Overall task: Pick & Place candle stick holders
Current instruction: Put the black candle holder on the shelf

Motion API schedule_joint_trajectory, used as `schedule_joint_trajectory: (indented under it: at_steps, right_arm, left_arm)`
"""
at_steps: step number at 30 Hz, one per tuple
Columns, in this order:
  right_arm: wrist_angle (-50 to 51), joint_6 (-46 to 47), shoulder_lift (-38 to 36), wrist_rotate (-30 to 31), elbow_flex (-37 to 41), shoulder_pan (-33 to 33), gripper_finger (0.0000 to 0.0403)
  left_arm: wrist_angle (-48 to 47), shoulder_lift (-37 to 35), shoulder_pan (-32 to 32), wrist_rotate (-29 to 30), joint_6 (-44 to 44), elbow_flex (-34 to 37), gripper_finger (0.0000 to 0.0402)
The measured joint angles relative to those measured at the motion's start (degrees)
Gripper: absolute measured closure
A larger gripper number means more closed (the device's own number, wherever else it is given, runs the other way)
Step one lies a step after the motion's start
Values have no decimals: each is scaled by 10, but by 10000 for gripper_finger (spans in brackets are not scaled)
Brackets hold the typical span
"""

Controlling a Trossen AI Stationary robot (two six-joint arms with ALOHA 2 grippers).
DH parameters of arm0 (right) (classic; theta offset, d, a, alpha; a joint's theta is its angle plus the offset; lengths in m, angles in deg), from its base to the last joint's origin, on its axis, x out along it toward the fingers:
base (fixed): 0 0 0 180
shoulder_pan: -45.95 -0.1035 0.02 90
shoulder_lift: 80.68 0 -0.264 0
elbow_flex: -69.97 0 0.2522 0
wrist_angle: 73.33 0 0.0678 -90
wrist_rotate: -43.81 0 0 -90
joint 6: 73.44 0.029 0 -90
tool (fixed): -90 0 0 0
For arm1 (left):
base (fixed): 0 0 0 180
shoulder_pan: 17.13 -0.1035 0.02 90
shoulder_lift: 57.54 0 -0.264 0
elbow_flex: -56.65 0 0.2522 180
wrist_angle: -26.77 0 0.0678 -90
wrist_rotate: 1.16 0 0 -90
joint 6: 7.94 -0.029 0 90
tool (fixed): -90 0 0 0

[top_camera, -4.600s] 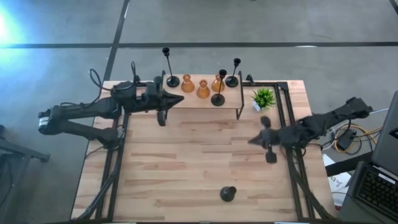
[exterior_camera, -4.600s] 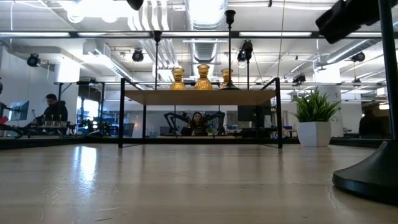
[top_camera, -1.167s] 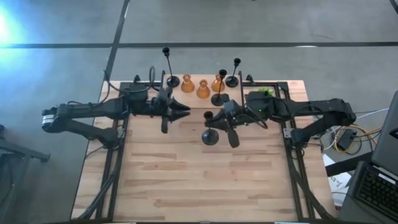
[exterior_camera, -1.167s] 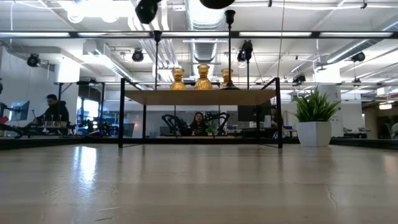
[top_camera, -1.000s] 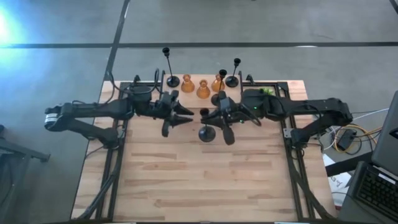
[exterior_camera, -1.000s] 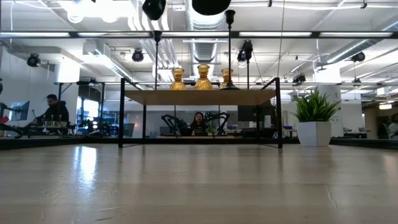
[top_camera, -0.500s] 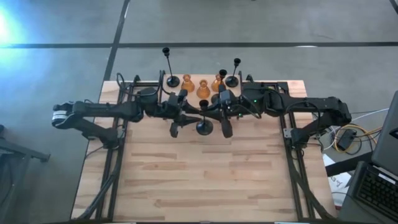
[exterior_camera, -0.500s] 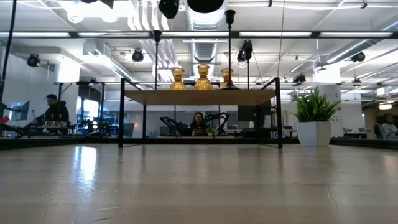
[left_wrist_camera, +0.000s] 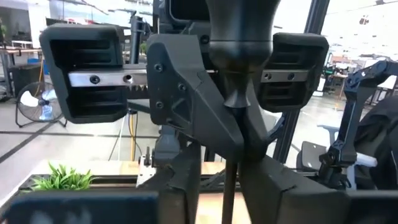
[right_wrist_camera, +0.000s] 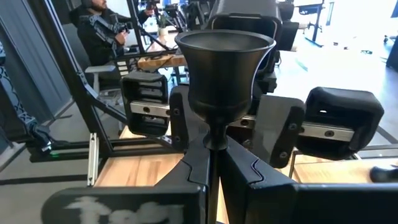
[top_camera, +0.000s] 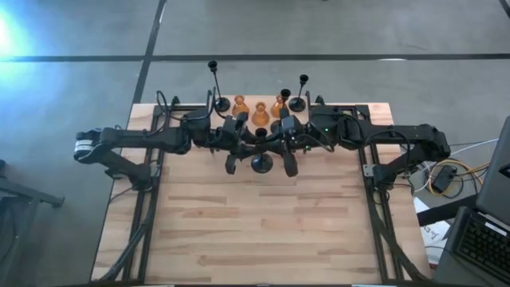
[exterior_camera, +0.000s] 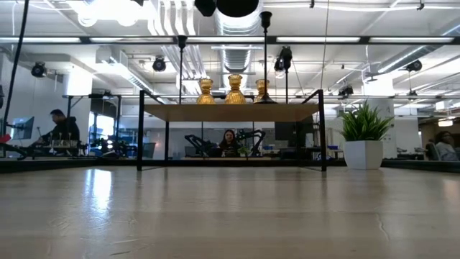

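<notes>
A black candle stick holder point(top_camera: 261, 163) is high above the table's middle, and its round base shows at the top of the low view point(exterior_camera: 237, 6). My right gripper point(top_camera: 272, 146) reaches in from the right and is shut on its stem. My left gripper point(top_camera: 244, 143) reaches in from the left and is open, one finger on each side of the thin stem point(left_wrist_camera: 229, 183) without touching it. Three more black holders point(top_camera: 221, 104) and three amber ones point(top_camera: 260, 115) stand on the wooden shelf point(exterior_camera: 230, 112). My right gripper pinches the thin stem point(right_wrist_camera: 213, 146) between its two fingers, just under the small top cup point(right_wrist_camera: 224, 68). The fingers come level from the table's right and lie across the stem. The holder is lifted clear, upright with its base straight below and its cup on top.
The shelf stands on thin black legs point(exterior_camera: 141, 133) at the table's far edge. A small green potted plant point(exterior_camera: 365, 137) stands to the shelf's right, under my right arm. Bare wooden table top point(top_camera: 255, 223) lies on the near side. People sit in the room behind.
My left gripper has gone toward the table's right edge, up to the held holder, and its fingers now stand on either side of the stem. My right gripper has carried the holder high up over the table's middle.
</notes>
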Motion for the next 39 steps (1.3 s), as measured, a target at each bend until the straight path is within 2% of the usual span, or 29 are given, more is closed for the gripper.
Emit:
schedule_joint_trajectory:
  at_steps: [6, 17, 21, 27, 31, 33, 36, 39]
  right_arm:
    - [5, -1, 0, 1, 1, 0, 392]
    - [6, 9, -2, -2, 1, 0, 388]
    - [28, 12, -12, -2, -2, 0, 355]
    - [151, -14, -54, -1, -17, 3, 267]
    - [265, -4, -100, 1, -17, 5, 216]
    - [323, 18, -128, 10, -15, 4, 202]
    - [376, 69, -170, 54, 11, 3, 194]
    - [380, 100, -216, 98, 63, 2, 196]
  left_arm:
    - [-43, 1, 1, -1, -1, -1, 384]
    - [-38, 1, 1, -4, 2, -6, 385]
    - [-36, 1, 1, -4, 8, -6, 385]
    - [-36, 1, 1, 2, 13, -6, 385]
    - [-37, -8, 1, 37, 4, -6, 385]
    - [-51, -22, 1, 80, -13, -5, 385]
    - [-94, -42, -1, 139, -33, -5, 385]
    - [-145, -52, -11, 190, -40, -3, 385]
